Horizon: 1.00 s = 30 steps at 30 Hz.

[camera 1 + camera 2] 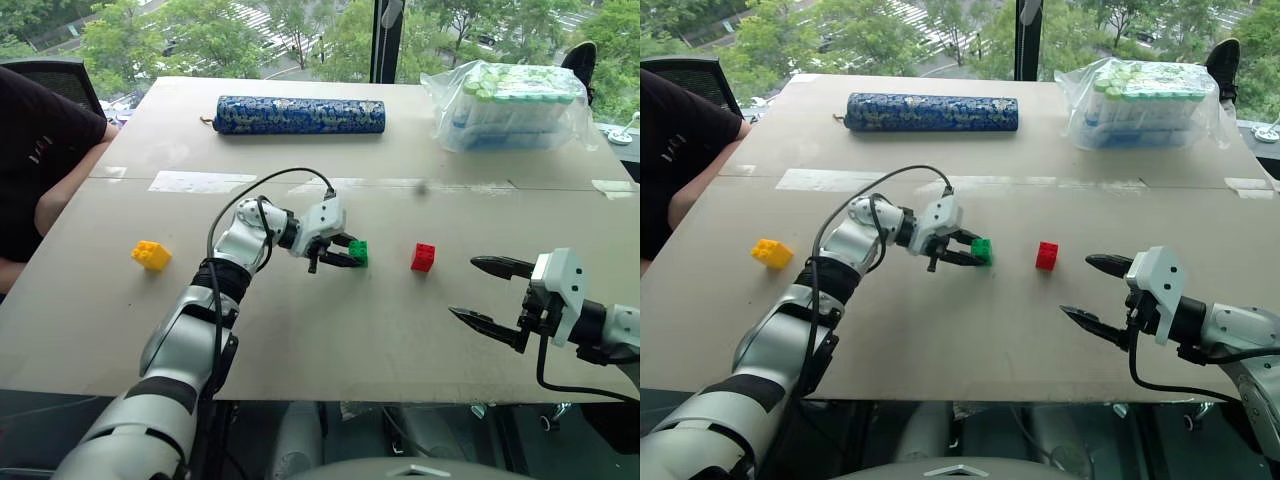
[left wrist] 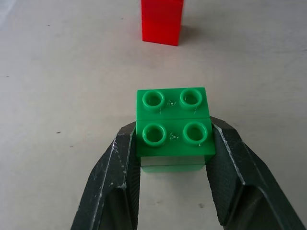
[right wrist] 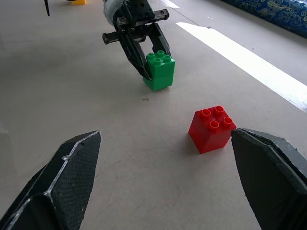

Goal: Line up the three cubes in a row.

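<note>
Tan table [image 1: 300, 340] — left gripper [image 1: 340, 255] clamps green cube [image 1: 358, 252]; right gripper [image 1: 490, 290] gapes empty.

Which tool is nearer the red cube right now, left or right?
Left. The left tool is shut on the green cube, just beside the red cube with a small gap between the cubes. The right tool hangs open farther off, toward the table's near edge.
</note>
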{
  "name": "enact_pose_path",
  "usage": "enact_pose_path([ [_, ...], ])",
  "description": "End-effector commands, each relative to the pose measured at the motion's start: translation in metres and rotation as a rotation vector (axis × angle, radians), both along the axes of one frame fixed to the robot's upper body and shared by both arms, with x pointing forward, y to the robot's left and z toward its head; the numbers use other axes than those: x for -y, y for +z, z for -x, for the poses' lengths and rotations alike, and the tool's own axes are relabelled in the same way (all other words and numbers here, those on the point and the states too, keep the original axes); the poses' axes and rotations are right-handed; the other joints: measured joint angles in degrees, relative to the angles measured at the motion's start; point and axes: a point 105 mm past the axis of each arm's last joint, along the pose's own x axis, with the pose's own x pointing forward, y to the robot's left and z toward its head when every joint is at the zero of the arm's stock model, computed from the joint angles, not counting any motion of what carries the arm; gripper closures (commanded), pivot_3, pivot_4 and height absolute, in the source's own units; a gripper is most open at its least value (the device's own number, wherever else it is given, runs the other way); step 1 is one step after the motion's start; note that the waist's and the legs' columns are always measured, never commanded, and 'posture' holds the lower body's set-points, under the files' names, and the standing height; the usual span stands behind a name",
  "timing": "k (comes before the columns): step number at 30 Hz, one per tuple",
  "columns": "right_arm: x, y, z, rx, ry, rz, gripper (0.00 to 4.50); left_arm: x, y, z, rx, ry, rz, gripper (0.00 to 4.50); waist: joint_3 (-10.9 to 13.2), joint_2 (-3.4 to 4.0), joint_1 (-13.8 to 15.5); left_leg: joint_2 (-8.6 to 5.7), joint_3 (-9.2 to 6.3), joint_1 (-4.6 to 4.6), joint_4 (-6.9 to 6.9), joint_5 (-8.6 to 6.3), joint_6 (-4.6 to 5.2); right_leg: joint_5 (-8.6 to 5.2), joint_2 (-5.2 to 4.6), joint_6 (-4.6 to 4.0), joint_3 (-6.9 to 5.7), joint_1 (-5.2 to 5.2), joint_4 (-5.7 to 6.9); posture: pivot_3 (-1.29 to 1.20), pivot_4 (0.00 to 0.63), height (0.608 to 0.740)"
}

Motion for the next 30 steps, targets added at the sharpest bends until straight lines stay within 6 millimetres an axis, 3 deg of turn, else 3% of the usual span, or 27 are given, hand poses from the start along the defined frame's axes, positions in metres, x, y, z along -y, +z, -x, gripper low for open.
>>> enact_pose_path([
  [1, -0.002, 0.011, 0.003, 0.051, 0.000, -0.008, 0.03, 0.004, 0.010, -0.004, 0.044, -0.021, 0.013, 3.22, 0.00, 0.00, 0.00, 0.00, 0.00, 0.00, 0.00, 0.00, 0.00, 0.00, 0.00, 0.00, 0.00, 0.00, 0.00, 0.00, 0.150, 0.740],
  [13, -0.002, 0.013, 0.007, 0.051, -0.014, -0.012, 0.03, 0.009, 0.007, -0.005, 0.050, -0.065, -0.014, 3.22, 0.00, 0.00, 0.06, 0.00, -0.01, 0.01, 0.02, 0.00, 0.00, 0.00, 0.00, 0.01, -0.01, 0.02, 0.03, 0.00, 0.150, 0.740],
  [15, -0.002, 0.013, 0.008, 0.050, -0.016, -0.011, 0.03, 0.009, 0.007, -0.005, 0.051, -0.070, -0.016, 2.18, 0.00, 0.00, 0.08, 0.00, -0.01, 0.01, 0.02, 0.00, 0.00, 0.00, 0.00, 0.01, -0.02, 0.02, 0.03, 0.00, 0.150, 0.740],
  [16, -0.002, 0.013, 0.008, 0.049, -0.017, -0.010, 0.03, 0.009, 0.007, -0.005, 0.051, -0.071, -0.017, 1.91, 0.00, 0.00, 0.08, 0.00, -0.02, 0.01, 0.02, 0.00, 0.00, 0.00, 0.00, 0.01, -0.02, 0.02, 0.03, 0.00, 0.150, 0.740],
  [18, -0.002, 0.013, 0.008, 0.048, -0.018, -0.010, 0.03, 0.009, 0.009, -0.006, 0.060, -0.069, -0.008, 0.76, 0.00, 0.00, 0.04, 0.00, -0.02, 0.00, 0.02, 0.00, 0.00, 0.00, 0.00, 0.01, -0.02, 0.01, 0.03, 0.00, 0.150, 0.740],
  [20, -0.002, 0.014, 0.009, 0.048, -0.017, -0.009, 0.03, 0.008, 0.015, -0.006, 0.068, -0.068, 0.014, 0.13, 0.00, 0.00, 0.03, 0.00, -0.02, 0.00, 0.02, 0.00, 0.00, 0.00, 0.00, 0.01, -0.02, 0.01, 0.03, 0.00, 0.150, 0.740],
  [21, -0.003, 0.014, 0.009, 0.049, -0.015, -0.009, 0.03, 0.005, 0.019, -0.006, 0.074, -0.062, 0.029, 0.06, 0.00, 0.00, -0.01, 0.00, -0.02, 0.00, 0.02, 0.00, 0.00, 0.00, 0.01, 0.01, -0.02, 0.01, 0.03, 0.00, 0.150, 0.740],
  [25, -0.009, 0.018, 0.009, 0.059, 0.015, -0.033, 0.03, -0.020, 0.045, 0.002, 0.085, -0.005, 0.125, 0.06, 0.01, 0.01, -0.60, 0.02, -0.02, 0.01, 0.01, 0.00, 0.00, 0.00, 0.03, 0.00, 0.02, 0.00, 0.04, 0.00, 0.150, 0.740],
  [30, -0.025, 0.026, 0.005, 0.073, 0.113, -0.104, 0.03, -0.083, 0.075, 0.032, 0.072, 0.328, 0.267, 0.06, 0.02, 0.08, -1.51, 0.13, -0.11, 0.09, -0.06, 0.00, -0.01, 0.00, 0.09, -0.02, 0.05, -0.01, 0.11, 0.00, 0.150, 0.740],
])
